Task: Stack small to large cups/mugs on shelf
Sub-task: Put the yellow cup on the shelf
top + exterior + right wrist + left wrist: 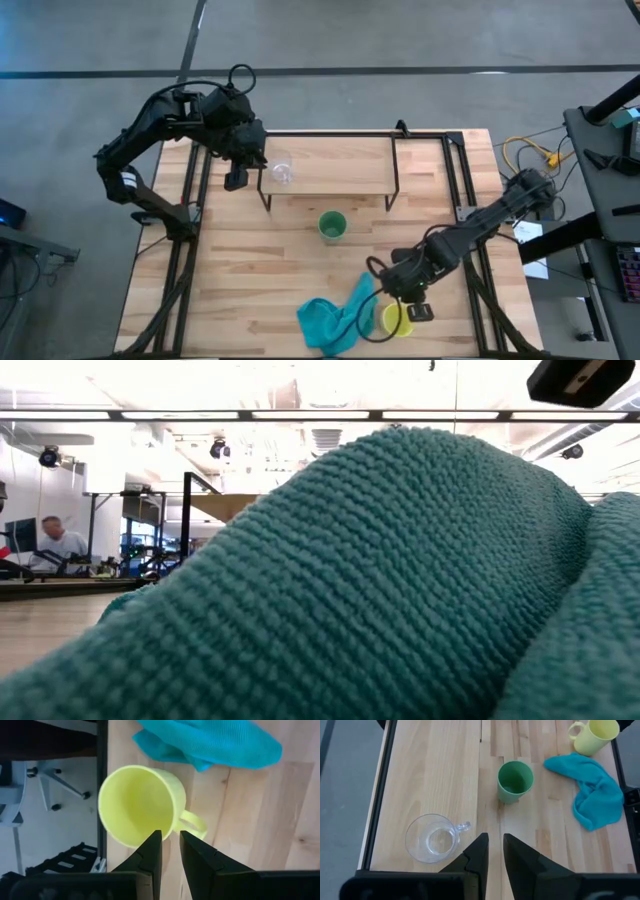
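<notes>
The small clear glass cup [283,171] [432,838] stands by its base on the left end of the shelf's light wooden top [340,160]. The green cup [332,226] [515,781] stands upright on the table in front of the shelf. The yellow mug [393,320] [140,805] is near the table's near right corner, beside the teal cloth [335,318] [380,580]. My left gripper [237,178] [494,840] hovers just left of the glass cup, open by a narrow gap. My right gripper [412,308] [170,837] is just above the mug, not yet shut. My right gripper is over the yellow mug's wall [172,827], right beside the handle's root [186,819]. Neither finger [156,842] is inside the mug. The fingers come from above, slanting down. The mug is still on the table.
The teal cloth lies bunched next to the mug and fills most of the low view. Black frame rails [465,190] run along the table's left and right sides. The cloth lies between the green cup and the near edge. A person [55,542] sits far behind the table.
</notes>
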`<state>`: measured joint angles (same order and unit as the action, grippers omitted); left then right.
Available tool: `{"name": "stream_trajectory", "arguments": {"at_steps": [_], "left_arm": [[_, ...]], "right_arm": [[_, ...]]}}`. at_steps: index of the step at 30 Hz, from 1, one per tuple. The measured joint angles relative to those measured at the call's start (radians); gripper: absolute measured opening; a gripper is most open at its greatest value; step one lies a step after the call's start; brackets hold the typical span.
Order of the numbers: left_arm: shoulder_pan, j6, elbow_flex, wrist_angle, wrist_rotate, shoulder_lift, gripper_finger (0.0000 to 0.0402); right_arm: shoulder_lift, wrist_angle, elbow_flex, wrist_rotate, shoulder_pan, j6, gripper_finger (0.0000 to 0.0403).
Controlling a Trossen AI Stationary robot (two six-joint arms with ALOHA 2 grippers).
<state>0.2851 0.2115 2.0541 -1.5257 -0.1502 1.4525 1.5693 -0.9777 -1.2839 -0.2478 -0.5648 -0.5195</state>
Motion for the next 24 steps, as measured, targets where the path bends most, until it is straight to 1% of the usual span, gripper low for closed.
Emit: {"name": "stream_trajectory", "arguments": {"at_steps": [5,11,24], "left_arm": [[0.000,0.000,0.000,0.000,-0.002,0.000,0.0046],[0.000,-0.023,0.000,0.000,-0.002,0.000,0.0046],[0.000,-0.024,0.000,0.002,-0.003,0.000,0.0046]], "right_arm": [[0.037,0.009,0.000,-0.020,0.000,0.000,0.0063],[0.071,0.079,0.000,-0.022,0.000,0.002,0.0063],[0.139,0.095,0.000,-0.021,0.000,0.031,0.0063]]}}
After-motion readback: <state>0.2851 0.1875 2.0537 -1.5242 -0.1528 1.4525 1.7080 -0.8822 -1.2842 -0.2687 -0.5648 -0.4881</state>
